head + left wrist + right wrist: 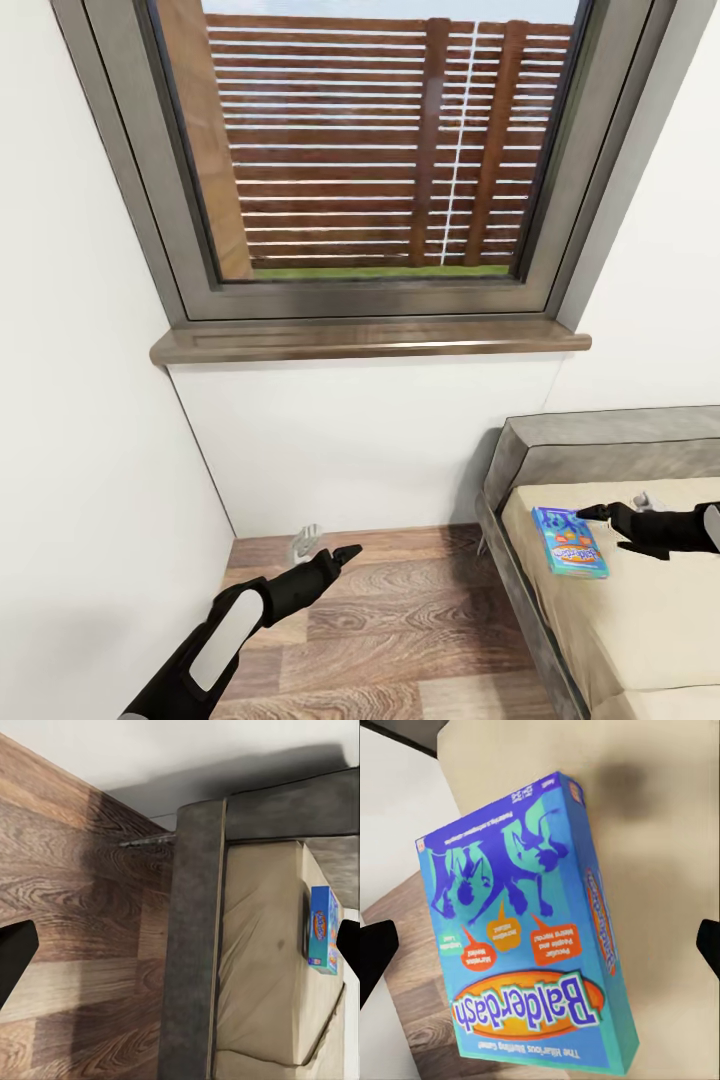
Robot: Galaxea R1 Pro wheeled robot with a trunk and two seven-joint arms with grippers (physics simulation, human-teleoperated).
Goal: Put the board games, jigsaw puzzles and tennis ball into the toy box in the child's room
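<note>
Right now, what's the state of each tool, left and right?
Left tool: open, holding nothing, above the wood floor.
Right tool: open, holding nothing, over the blue board game on the bed.

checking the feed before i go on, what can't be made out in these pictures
- Bed: head view's right and bottom edges cut it off, so any second game cannot be seen.
- Right gripper: over the game in head view; contact cannot be judged.
</note>
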